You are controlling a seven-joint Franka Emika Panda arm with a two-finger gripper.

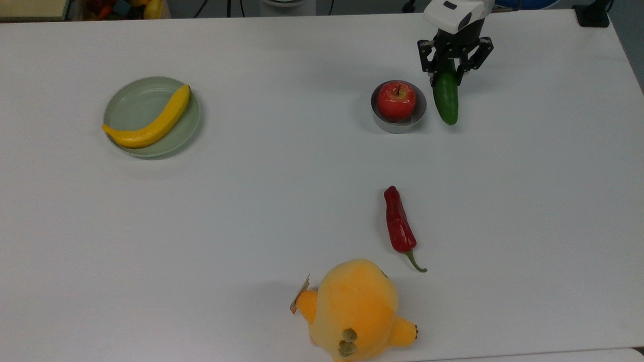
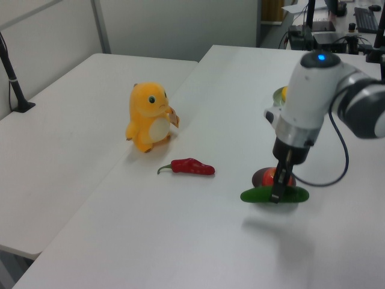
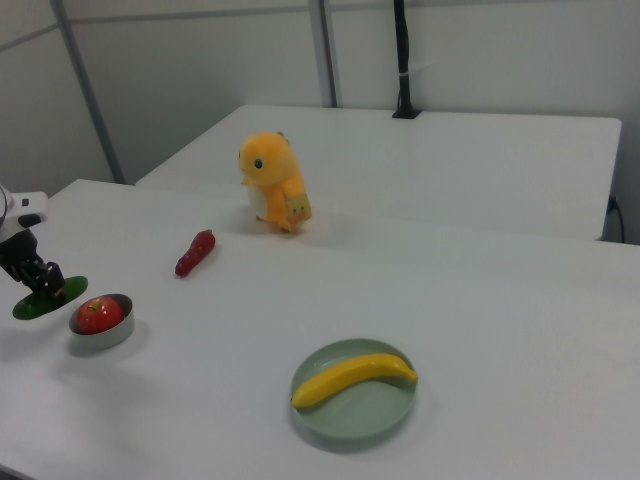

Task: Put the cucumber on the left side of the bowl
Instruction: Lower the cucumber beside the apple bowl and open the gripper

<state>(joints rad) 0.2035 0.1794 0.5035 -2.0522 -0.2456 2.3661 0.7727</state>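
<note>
- Cucumber (image 1: 446, 98) is held a little above the counter (image 1: 251, 211), just right of the bowl (image 1: 386, 122) in the top view, its length running near to far and its far end caught in the tool (image 1: 447, 71).
- Nearest the camera in the top view stands the orange plush toy (image 1: 356, 311), close to the near edge of the counter.
- Just beyond it, slightly to the top view's right, the red chili pepper (image 1: 398, 224) lies flat with its green stem toward the near side.
- Farther on comes the bowl, a red apple (image 1: 396, 100) resting inside it.
- Right beside it the tool is clamped on the cucumber, black fingers (image 1: 427, 54) on either side of the far end; the left view shows the cucumber (image 2: 274, 195) held level above the counter, overlapping the bowl's front.
- In the right view the cucumber (image 3: 48, 296) is just left of the bowl (image 3: 104, 334), close but not clearly touching.
- Off to the top view's far left, well apart, the pale green plate (image 1: 132, 104) carries a banana (image 1: 151, 122).
</note>
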